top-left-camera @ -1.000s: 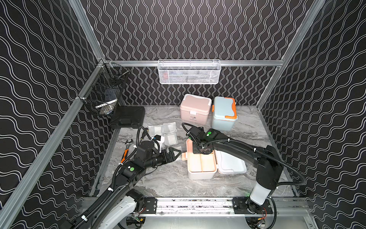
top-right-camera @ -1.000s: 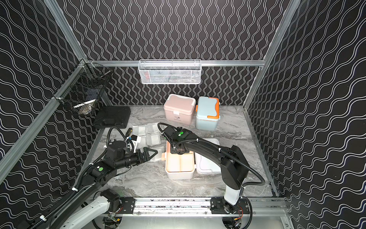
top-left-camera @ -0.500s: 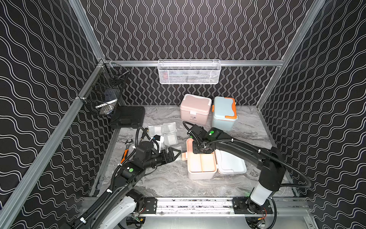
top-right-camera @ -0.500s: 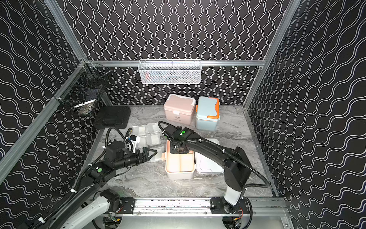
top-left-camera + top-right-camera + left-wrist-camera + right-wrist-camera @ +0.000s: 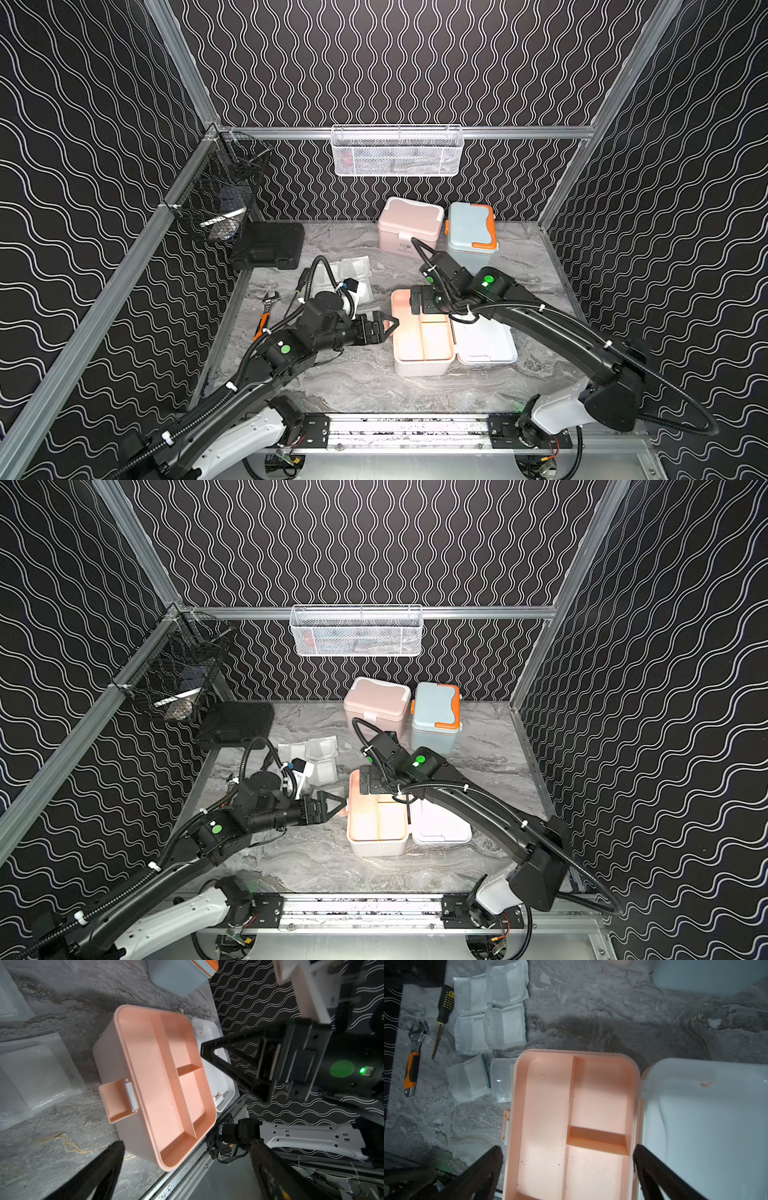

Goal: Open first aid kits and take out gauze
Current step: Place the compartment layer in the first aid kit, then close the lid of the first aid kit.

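Peach plastic lines the open first aid kit (image 5: 419,365), which stands near the front middle of the table (image 5: 353,386). Its white lid (image 5: 484,343) is swung fully over and lies flat beside it. The divided tray (image 5: 546,1115) shows bare compartments and no packet; whether anything lies under the tray cannot be told. The gauze (image 5: 504,1024) lies on the table just beside the kit's latch side: six flat square white pads in clear wrap, set close together, one partly hidden behind the kit's rim. This kit appears finished. The right gripper (image 5: 566,1147) hangs over the tray with its jaws spread wide and nothing between them. The left gripper (image 5: 188,1141) points at the latch (image 5: 118,1101) side of the kit, near it but apart, also spread wide and empty. The pink kit (image 5: 409,224) and the blue-grey kit (image 5: 471,228) stand side by side at the back wall with their lids down, so these likely come next. Raise the right gripper straight out of the tray before travelling, so that a finger does not catch the rim or a divider. Approach a closed kit at its front clasp, and brace the body with the other arm, since such a light box probably slides. A screwdriver (image 5: 444,1007) and a wrench (image 5: 413,1059) lie beyond the gauze; keep the left arm off them.
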`<action>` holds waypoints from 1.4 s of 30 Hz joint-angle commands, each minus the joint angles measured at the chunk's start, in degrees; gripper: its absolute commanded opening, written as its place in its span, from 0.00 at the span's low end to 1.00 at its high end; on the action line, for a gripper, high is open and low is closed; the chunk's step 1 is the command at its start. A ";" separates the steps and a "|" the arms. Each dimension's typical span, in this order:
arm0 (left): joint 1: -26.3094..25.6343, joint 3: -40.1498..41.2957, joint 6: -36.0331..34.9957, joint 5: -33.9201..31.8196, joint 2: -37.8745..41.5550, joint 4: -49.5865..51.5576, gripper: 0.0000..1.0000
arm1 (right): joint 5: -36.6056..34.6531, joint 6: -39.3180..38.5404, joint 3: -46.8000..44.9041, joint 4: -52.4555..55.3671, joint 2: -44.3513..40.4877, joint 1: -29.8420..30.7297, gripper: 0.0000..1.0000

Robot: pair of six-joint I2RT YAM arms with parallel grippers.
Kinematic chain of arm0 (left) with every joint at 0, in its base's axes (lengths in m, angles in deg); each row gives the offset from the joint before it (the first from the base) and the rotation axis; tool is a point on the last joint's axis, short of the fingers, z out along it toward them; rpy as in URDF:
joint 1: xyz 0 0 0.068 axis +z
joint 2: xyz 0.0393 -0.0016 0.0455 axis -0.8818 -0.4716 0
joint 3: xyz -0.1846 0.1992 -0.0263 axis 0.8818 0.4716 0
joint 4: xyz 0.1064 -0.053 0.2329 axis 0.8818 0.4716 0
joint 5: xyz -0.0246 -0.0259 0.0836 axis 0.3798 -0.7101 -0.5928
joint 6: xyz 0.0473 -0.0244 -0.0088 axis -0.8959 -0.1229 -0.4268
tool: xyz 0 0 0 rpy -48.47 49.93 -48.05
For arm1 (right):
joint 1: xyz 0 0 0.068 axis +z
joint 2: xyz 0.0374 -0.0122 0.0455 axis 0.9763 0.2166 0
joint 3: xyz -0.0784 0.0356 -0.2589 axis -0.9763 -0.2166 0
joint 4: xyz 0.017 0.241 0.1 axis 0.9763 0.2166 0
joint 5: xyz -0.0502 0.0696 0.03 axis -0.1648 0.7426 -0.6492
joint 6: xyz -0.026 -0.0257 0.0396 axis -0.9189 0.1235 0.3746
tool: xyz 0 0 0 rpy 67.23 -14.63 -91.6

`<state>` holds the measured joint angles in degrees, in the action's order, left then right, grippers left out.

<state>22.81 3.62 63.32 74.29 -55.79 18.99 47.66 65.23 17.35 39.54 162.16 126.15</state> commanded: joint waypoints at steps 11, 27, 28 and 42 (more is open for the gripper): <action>-16.70 -15.83 -6.25 -14.68 -16.36 6.61 0.99 | 12.15 -5.04 -8.89 -4.93 -13.76 -19.66 1.00; -18.70 -26.75 -10.77 -17.26 -33.39 12.54 0.99 | 16.15 -1.77 -22.78 -8.74 -22.31 -39.06 1.00; -17.98 -26.56 -10.73 -16.40 -33.91 12.19 0.99 | 16.61 -1.29 -23.98 -9.68 -22.95 -40.19 1.00; -12.63 -25.14 -11.28 -9.93 -39.59 8.05 0.99 | 28.38 1.75 -37.01 -19.48 -23.54 -53.61 1.00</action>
<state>10.00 -21.54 52.94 62.53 -94.54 28.89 71.42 66.15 -18.39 24.15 137.70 73.76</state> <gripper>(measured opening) 0.988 0.998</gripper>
